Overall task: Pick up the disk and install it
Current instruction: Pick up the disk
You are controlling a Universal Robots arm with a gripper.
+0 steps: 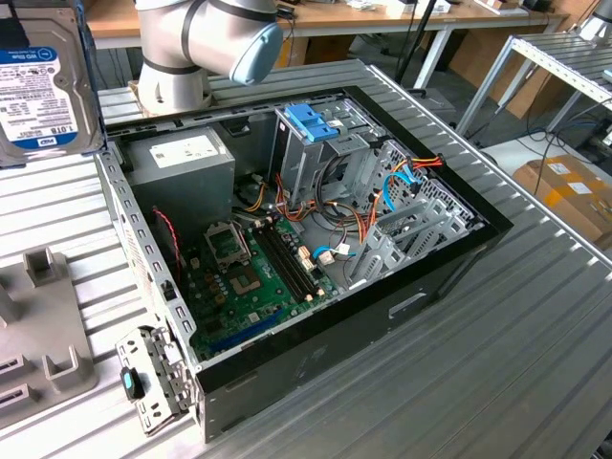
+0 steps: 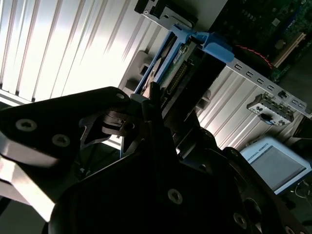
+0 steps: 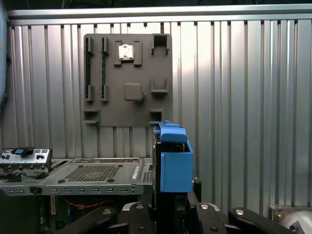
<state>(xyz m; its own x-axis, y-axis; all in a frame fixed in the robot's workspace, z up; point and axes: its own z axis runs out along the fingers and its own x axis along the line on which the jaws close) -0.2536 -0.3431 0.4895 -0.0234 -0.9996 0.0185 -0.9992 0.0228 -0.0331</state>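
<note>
The ribbed table (image 1: 497,344) carries the open computer case (image 1: 316,359), its drive cage (image 1: 311,153) upright inside. The disk (image 1: 43,91) hangs apart from the case, at the exterior view's left, clamped edge-on in the end effector (image 3: 171,207). Picked, I'd say, not installed; seating needs its rails squared to the cage

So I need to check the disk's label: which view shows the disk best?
The exterior view: the disk sits at that view's upper left with its labelled face toward the camera, though the frame cuts it off. Both wrist views catch the disk nearly edge-on, along its blue plastic side.
</note>
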